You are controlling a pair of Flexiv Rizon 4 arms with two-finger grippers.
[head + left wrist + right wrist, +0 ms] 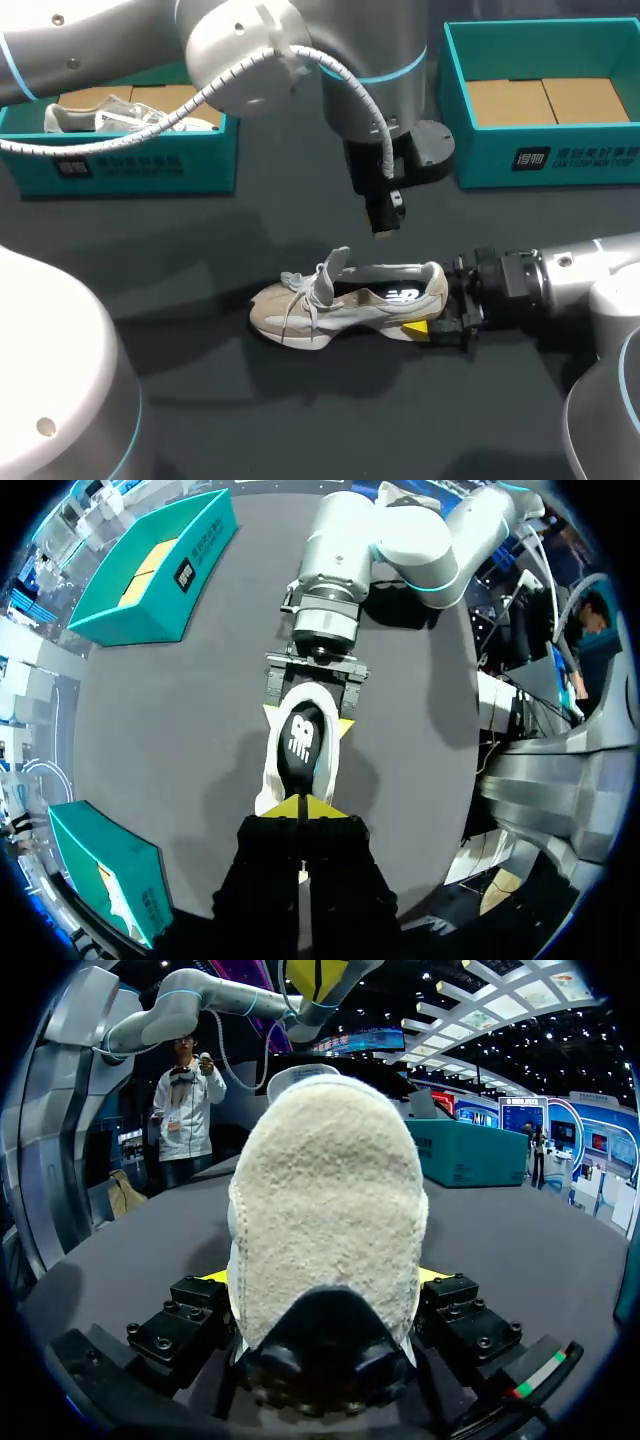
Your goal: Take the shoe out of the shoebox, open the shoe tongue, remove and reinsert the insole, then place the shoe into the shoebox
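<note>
Head view, shoe: the shoe (340,300) rests on its sole at centre frame on the dark worktop (200,400). Its long axis runs left to right, toe left, heel right. The tongue (335,268) stands up and the dark insole (385,295) shows in the opening.
Head view, right claw: the right claw (440,318) enters low from the right edge and meets the heel end-on.
Head view, left claw: the left claw (382,228) hangs above the opening, apart from it. It looks the better placed arm for the insole, with a straight drop down.
Head view, room: the empty shoebox (540,110) sits upper right. The second shoebox (130,150), upper left, holds another shoe (100,115). Both are well apart from the shoe, with bare worktop around it.
Left wrist view, left claw: the yellow tips are pressed together, clenched on nothing. The shoe lies directly under them, its length running ahead toward the right claw, whose fingers flank the heel.
Right wrist view, right claw: the heel fills the gap, with both fingers against it from either side, grasping the shoe.
Coming move: the left claw goes down to the shoe opening still shut, and opens only then.
</note>
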